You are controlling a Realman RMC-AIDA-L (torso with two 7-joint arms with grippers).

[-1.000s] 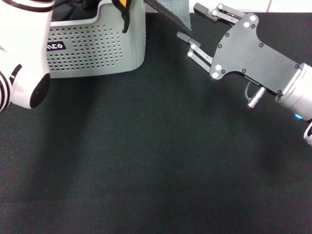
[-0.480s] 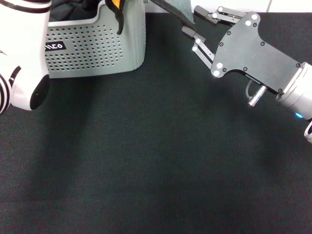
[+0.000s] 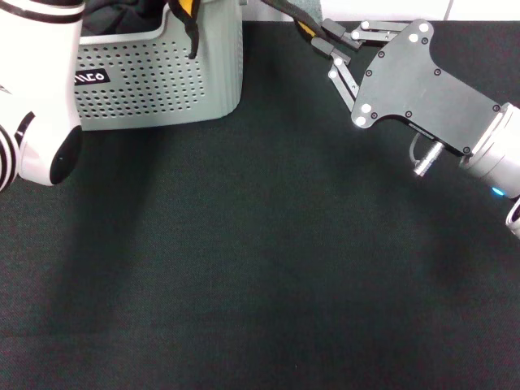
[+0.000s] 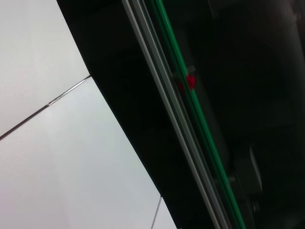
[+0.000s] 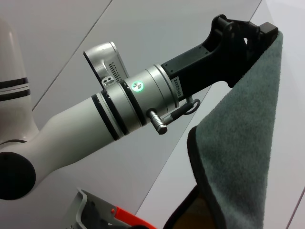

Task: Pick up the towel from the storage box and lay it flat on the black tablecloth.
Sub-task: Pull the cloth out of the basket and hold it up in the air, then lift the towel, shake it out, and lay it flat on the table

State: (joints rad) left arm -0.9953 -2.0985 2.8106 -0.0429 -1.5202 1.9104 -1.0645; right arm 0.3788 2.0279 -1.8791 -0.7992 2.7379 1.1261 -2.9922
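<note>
Head view: the towel point(image 3: 302, 18) is lifted clear of the storage box point(image 3: 162, 73), and only a strip of black hem with a glimpse of yellow shows at the upper edge of the frame. Compared with a second ago, the grey panel that hung into view has risen almost out of sight, and the right gripper point(image 3: 329, 47) has stayed in place by the hem. Its fingers now appear to close on that edge, though how firmly cannot be told.

Right wrist view: the left gripper point(image 5: 248, 33) is clenched on an upper corner of the towel point(image 5: 238, 157), whose grey face hangs freely below it.

Judgement: the cloth is out of the box and held high by the left arm. The right arm is taking a second edge, so that the two can spread it. The black tablecloth point(image 3: 260, 268) lies open beneath, and laying flat is not yet begun
</note>
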